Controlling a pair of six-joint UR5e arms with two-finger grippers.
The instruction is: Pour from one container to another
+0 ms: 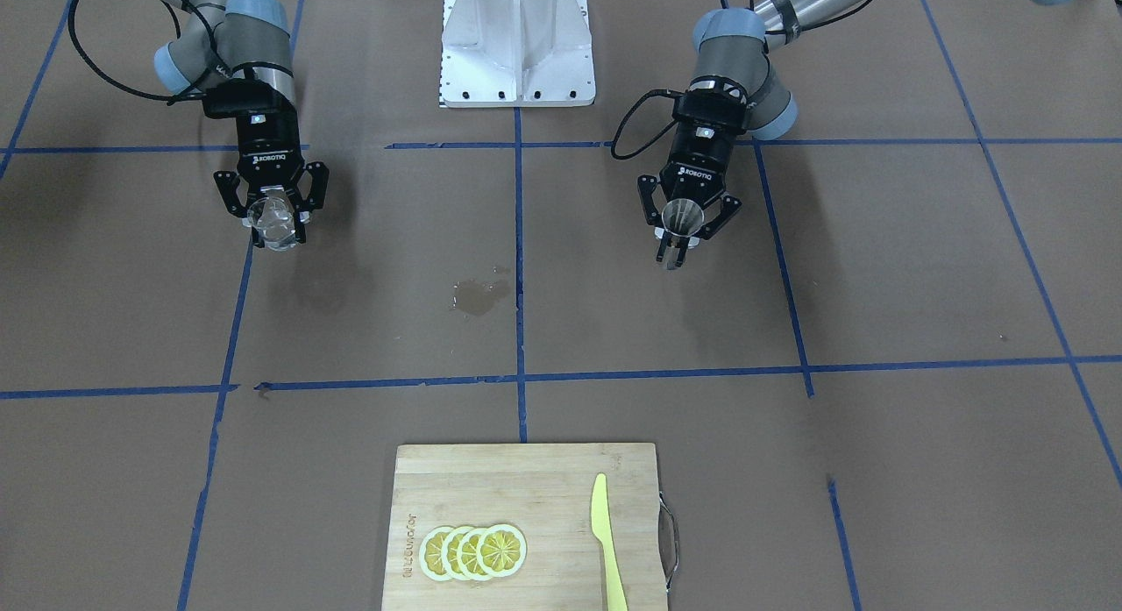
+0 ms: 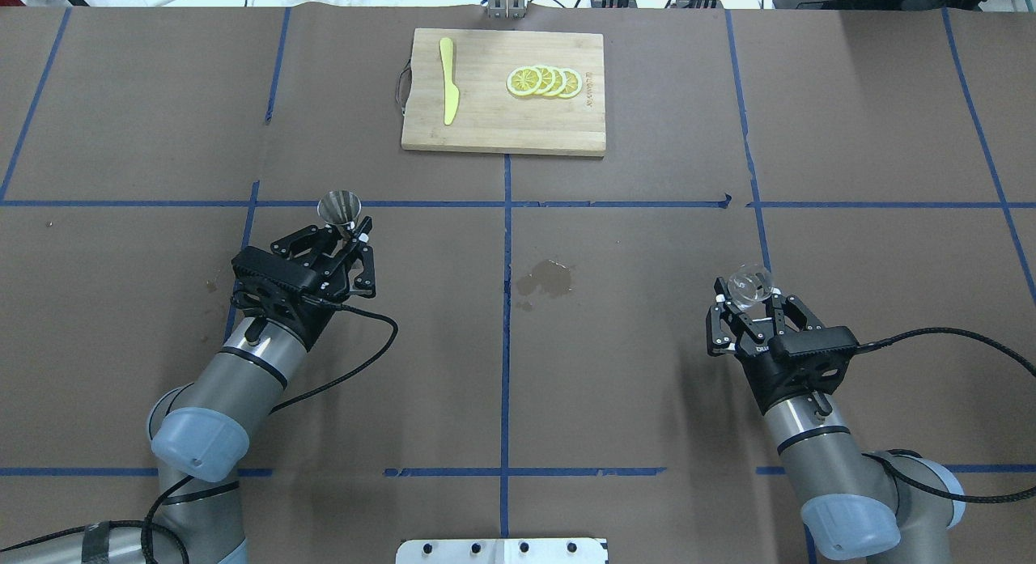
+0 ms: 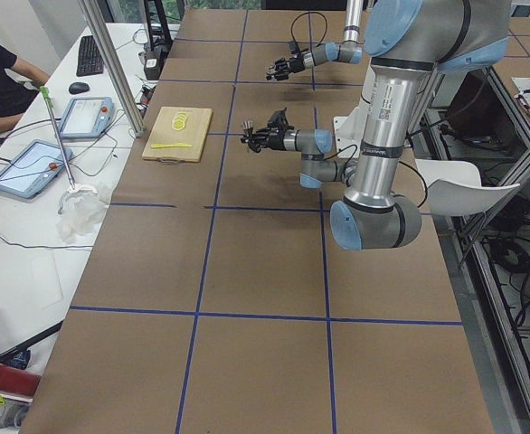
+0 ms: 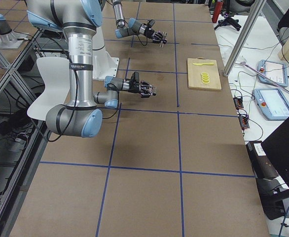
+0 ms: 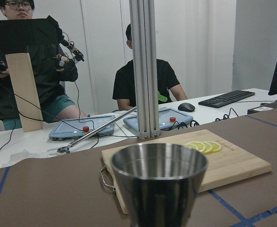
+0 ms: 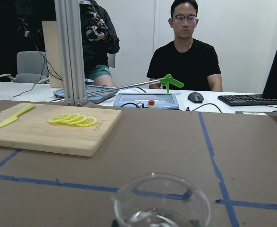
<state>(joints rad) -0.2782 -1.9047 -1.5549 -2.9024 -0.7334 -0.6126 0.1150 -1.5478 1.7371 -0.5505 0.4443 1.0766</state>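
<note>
1. My left gripper (image 2: pixel 350 234) is clamped on the steel jigger (image 2: pixel 339 209). It stands upright just ahead of my fingertips, mouth up, and in the left wrist view it looks clear of the table.
2. My right gripper (image 2: pixel 750 305) is closed around the clear glass cup (image 2: pixel 749 284). The cup sits upright between the fingers, its rim right under the right wrist camera.
3. Progress, as I judge it: both containers are picked up, so the grasping part is done. The pour itself has not begun. The two vessels are well apart, and neither one is tipped.
4. What's left: bring cup and jigger together somewhere between my two grippers, put the cup's lip over the jigger's mouth, and tilt. Whether the cup holds any liquid I cannot tell; there is only a faint glint at its bottom.
5. Down on the surface, a wet patch (image 2: pixel 547 277) lies roughly midway between my grippers, so a drip there is a risk worth minding.
6. The table (image 2: pixel 647 370) is covered in brown paper, marked into squares by blue tape lines (image 2: pixel 507 370).
7. Well ahead of both grippers sits a wooden cutting board (image 2: pixel 502 135). It carries a row of lemon slices (image 2: pixel 544 81) and a yellow knife (image 2: pixel 447 91).
8. Beyond the table's far edge, a seated person (image 6: pixel 185 61) faces me across a white desk with tablets and a keyboard (image 6: pixel 252 99). An aluminium post (image 5: pixel 143 66) rises in front.
</note>
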